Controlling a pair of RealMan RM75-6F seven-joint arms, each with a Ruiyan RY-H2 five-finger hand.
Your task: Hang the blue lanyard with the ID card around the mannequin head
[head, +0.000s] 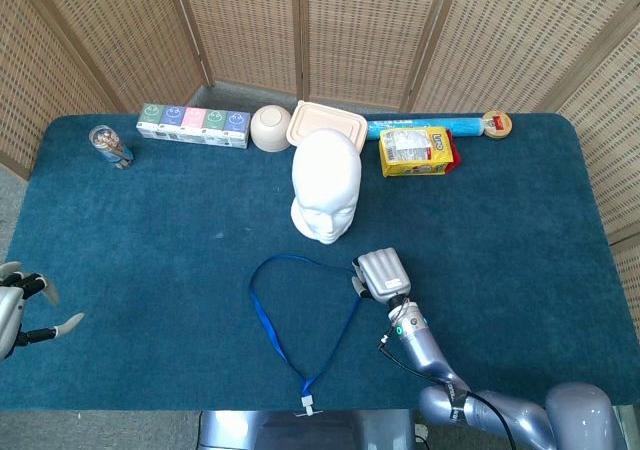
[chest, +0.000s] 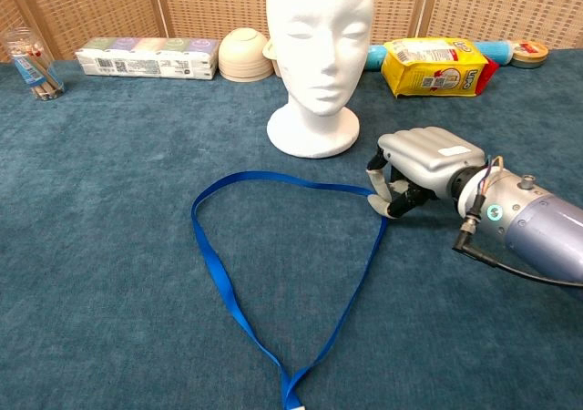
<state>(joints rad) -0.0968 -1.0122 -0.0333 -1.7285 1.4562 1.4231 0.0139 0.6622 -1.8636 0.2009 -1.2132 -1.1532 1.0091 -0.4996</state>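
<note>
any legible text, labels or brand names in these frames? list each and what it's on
Nothing reads with certainty.
Yellow snack bag: blue brand lettering and a printed panel, too blurred to read.
Row of small boxes: barcode and fine print on the side in the chest view, round icons on top in the head view, no readable words.
Round tin: red label, too small.
Clear cup: printed contents, illegible.
Blue lanyard, mannequin head, right hand: no text visible.
</note>
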